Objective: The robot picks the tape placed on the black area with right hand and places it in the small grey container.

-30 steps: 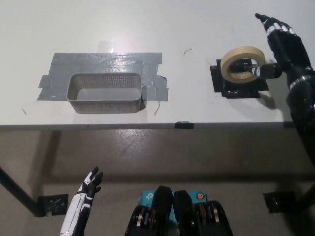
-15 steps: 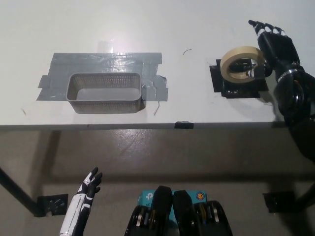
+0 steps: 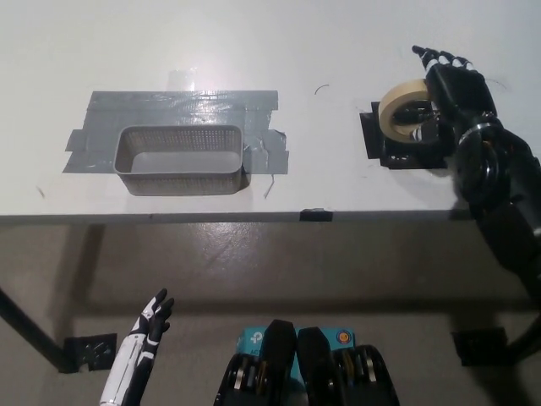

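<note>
At 2 o'clock on the white table [image 3: 279, 51], roll of masking tape [image 3: 397, 107] sits on the black area [image 3: 380, 144], tilted up on edge, not lifted clear as far as I can tell. Black right hand [image 3: 455, 89] covers the roll's right side, fingers [image 3: 431, 57] stretched out past its top; thumb hidden, so cannot tell if it actually has a grasp on the tape. Small grey container [image 3: 180, 158], mesh-walled, at 10 o'clock on a grey duct tape patch [image 3: 182, 106], empty, well apart from the roll. White left hand [image 3: 152, 317] rests low at 7 o'clock below the table edge, fingers spread, holding nothing. Progress judgement: early, reach made, grasp unconfirmed; lift, carry across to 10 o'clock and drop all left.
</note>
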`<control>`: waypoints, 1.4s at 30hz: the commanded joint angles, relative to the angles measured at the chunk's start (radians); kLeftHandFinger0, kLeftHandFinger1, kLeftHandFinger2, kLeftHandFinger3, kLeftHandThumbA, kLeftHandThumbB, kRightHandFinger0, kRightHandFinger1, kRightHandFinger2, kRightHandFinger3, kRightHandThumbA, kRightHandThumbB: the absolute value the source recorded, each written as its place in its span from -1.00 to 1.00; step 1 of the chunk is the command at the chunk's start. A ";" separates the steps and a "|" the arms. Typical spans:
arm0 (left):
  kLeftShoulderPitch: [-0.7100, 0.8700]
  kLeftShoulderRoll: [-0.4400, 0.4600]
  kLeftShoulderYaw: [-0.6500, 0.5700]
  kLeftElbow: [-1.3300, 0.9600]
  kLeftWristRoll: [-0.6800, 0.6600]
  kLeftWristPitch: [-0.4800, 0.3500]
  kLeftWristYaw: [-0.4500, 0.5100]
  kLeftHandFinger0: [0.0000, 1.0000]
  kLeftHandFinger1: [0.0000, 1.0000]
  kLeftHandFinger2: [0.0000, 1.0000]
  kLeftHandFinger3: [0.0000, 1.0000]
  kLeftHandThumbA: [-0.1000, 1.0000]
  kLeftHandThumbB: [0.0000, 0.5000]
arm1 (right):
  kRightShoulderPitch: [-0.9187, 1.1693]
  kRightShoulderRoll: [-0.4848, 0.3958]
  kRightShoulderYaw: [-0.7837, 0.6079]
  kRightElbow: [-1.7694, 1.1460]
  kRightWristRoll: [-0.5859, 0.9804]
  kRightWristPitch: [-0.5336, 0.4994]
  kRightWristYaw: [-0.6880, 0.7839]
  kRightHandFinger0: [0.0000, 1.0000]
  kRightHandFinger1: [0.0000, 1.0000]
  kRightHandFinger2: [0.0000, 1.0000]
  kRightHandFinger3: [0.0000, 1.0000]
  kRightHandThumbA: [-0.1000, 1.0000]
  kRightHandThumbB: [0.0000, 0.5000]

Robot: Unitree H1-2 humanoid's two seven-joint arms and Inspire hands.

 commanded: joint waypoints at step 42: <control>0.029 0.022 -0.017 -0.040 -0.004 -0.025 -0.031 1.00 1.00 1.00 1.00 1.00 -0.63 | -0.186 0.138 0.050 0.377 0.014 -0.314 -0.718 -1.00 -0.23 0.46 0.79 -0.96 -0.58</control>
